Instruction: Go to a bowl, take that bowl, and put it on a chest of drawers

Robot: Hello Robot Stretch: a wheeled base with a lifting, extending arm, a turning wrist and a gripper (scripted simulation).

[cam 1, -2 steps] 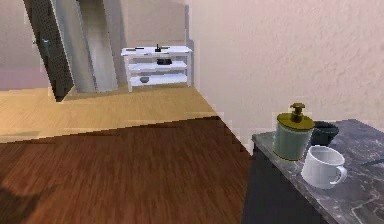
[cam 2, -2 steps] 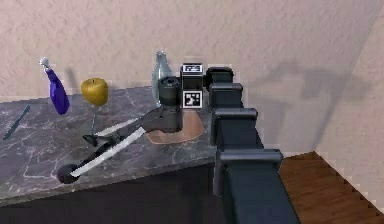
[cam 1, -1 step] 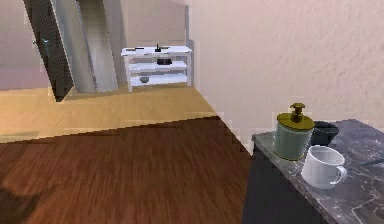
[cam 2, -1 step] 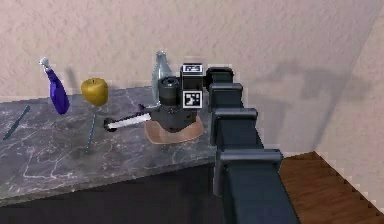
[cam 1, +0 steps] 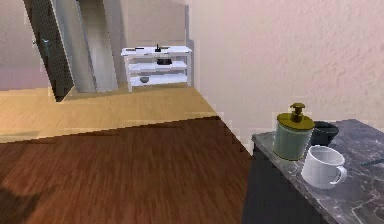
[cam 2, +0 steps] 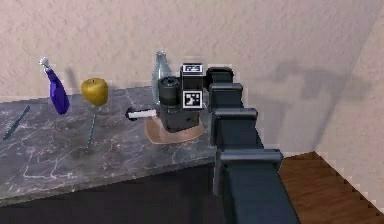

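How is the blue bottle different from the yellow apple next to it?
The blue bottle is tall and thin; the yellow apple is shorter and round. The bottle is blue with a pale spray top; the apple is yellow. Both rest on the dark marbled counter, close to the wall.

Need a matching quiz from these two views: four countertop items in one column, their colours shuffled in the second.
Things:
1. spray bottle
2. apple
3. mug
4. shallow dish

Colours:
A. white
B. tan
C. blue
D. yellow

Pairs: 1-C; 2-D; 3-A; 4-B
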